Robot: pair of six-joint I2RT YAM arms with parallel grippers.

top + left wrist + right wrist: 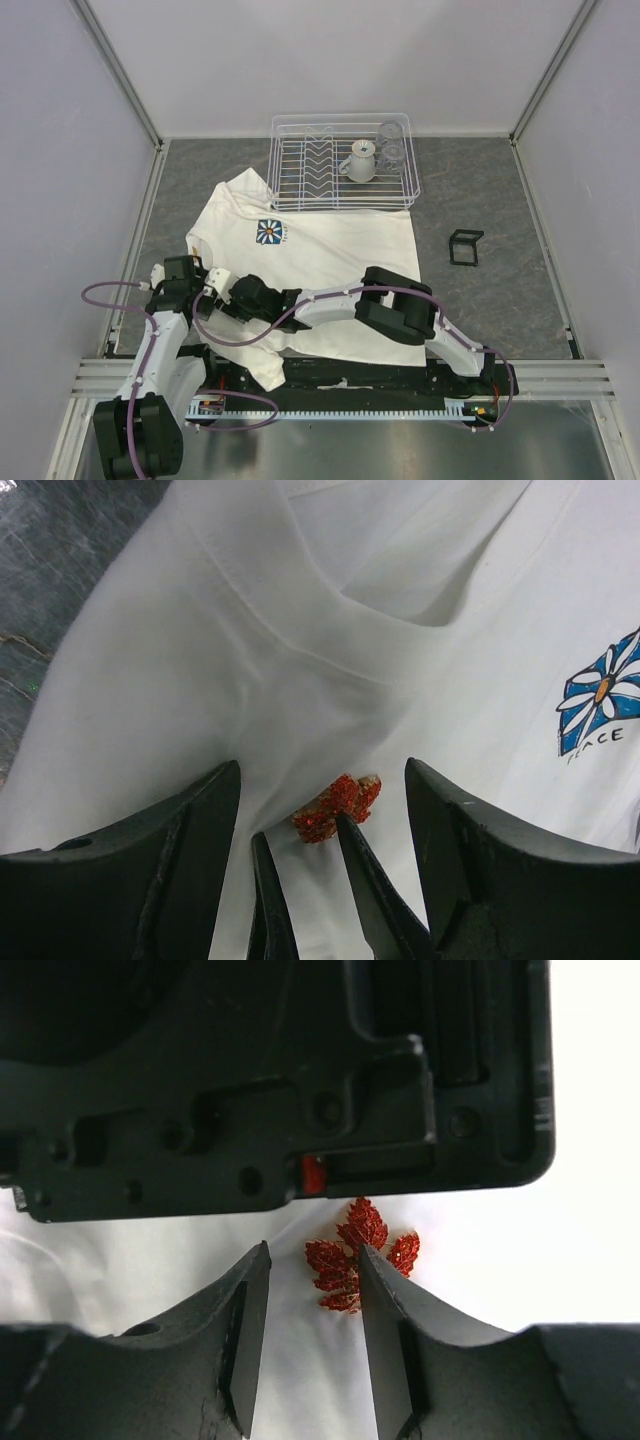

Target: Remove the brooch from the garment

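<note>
- The red leaf brooch (352, 1252) lay on the white T-shirt (200, 660), near the collar seam, well apart from the daisy logo (600, 695).
- Left gripper (300, 832): jaws mostly open, brooch at one fingertip, not clamped.
- Right gripper (313, 1250): narrowly parted, with nothing between. The brooch sat just beyond, against one fingertip.

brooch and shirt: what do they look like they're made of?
Brooch: red-orange, glittery, veined leaf shapes. It looks like lacy metal filigree or beadwork, can't tell which. Shirt: white, matte, with soft folds and stitched seams, so likely cotton knit.
</note>
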